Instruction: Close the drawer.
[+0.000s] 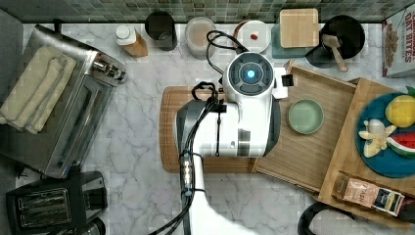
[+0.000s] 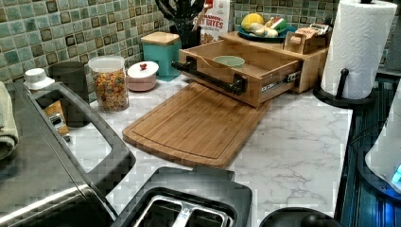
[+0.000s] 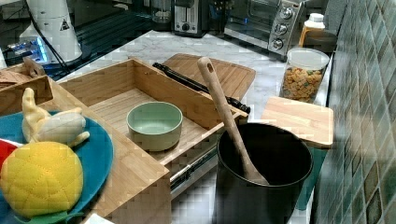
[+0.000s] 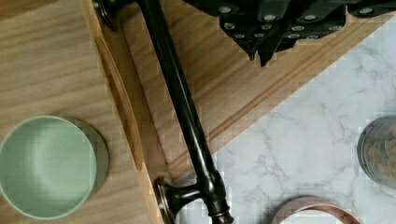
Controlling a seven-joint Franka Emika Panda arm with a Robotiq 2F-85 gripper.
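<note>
Standing open, drawer (image 2: pixel 265 71) holds green bowl (image 2: pixel 229 61). End effector (image 4: pixel 260 52) clenched, empty, beside handle (image 4: pixel 180 100). Cereal box (image 1: pixel 399 41) at top view's 2 o'clock reads "OAT BITES".

Brightness: even and moderate in all four views; marble counter (image 1: pixel 142 161) reads bright without clipping.
Source: diffuse, apparently overhead; no lamp seen.
Shadows: soft; bowl (image 4: pixel 46 166) casts a narrow dark crescent on the drawer (image 4: pixel 42 60) floor.
Glare: sheen on toaster oven (image 1: pixel 63 147) top; blue glow from arm (image 1: pixel 250 74) light.
Blur: blocky compression throughout; wrist view softest.
Out of focus: toaster (image 2: pixel 184 208) near the lens, left view.
</note>
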